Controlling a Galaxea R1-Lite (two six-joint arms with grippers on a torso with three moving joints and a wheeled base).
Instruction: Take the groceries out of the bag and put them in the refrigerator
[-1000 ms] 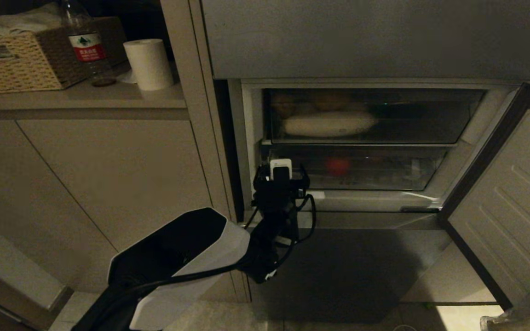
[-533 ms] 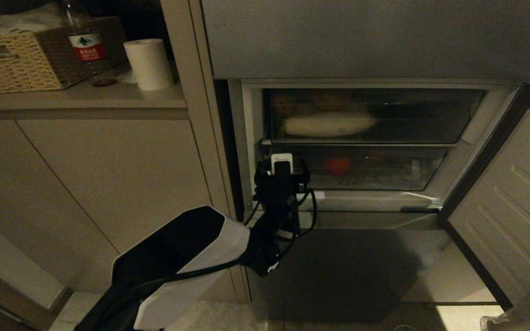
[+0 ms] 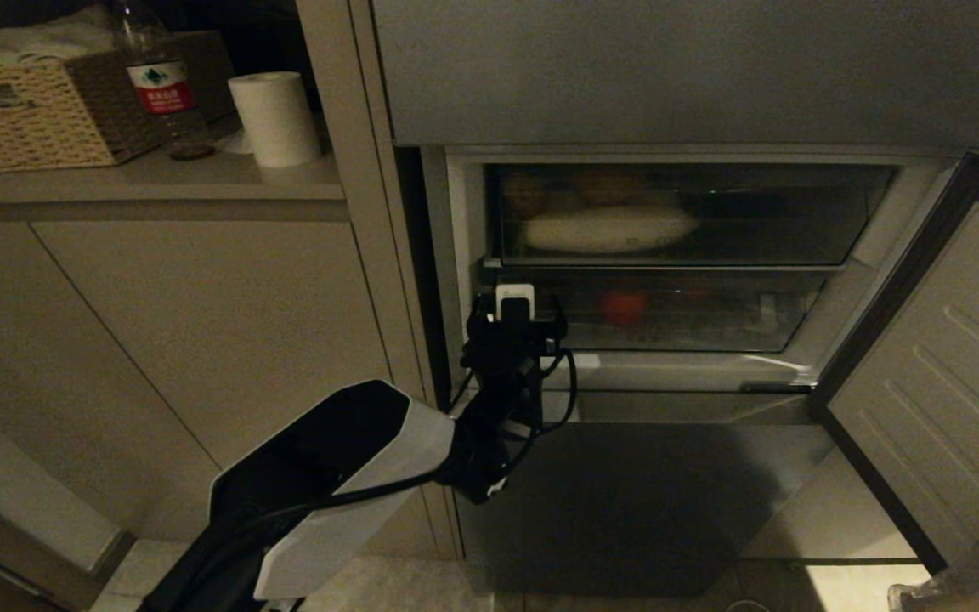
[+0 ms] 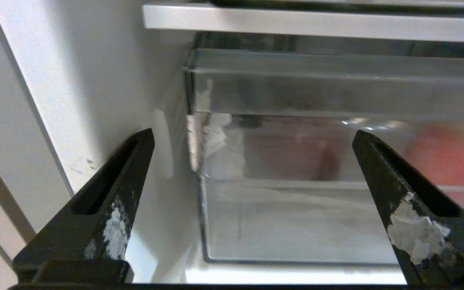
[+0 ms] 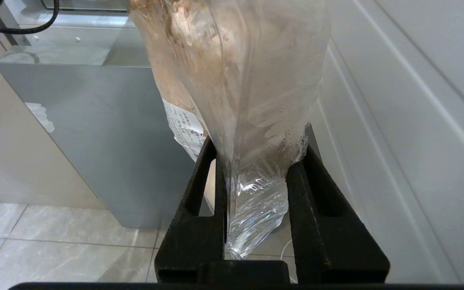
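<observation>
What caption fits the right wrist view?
Right gripper clamps a clear pack of pale beige lumps beside the open refrigerator.

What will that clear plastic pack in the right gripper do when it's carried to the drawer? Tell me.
Probably floppy: the right gripper pinches only crinkled film at the clear plastic pack's end, so the bulk may swing. The glossy film looks slippery and might creep out. The pale beige lumps inside fill it, so it is likely end-heavy.

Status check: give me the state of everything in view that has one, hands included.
Fridge door: swung open.
Upper drawer: pushed in, food inside.
Lower drawer: pushed in, red item inside.
Left hand: open, empty, at lower drawer's left end.
Right hand: shut on clear pack.
</observation>
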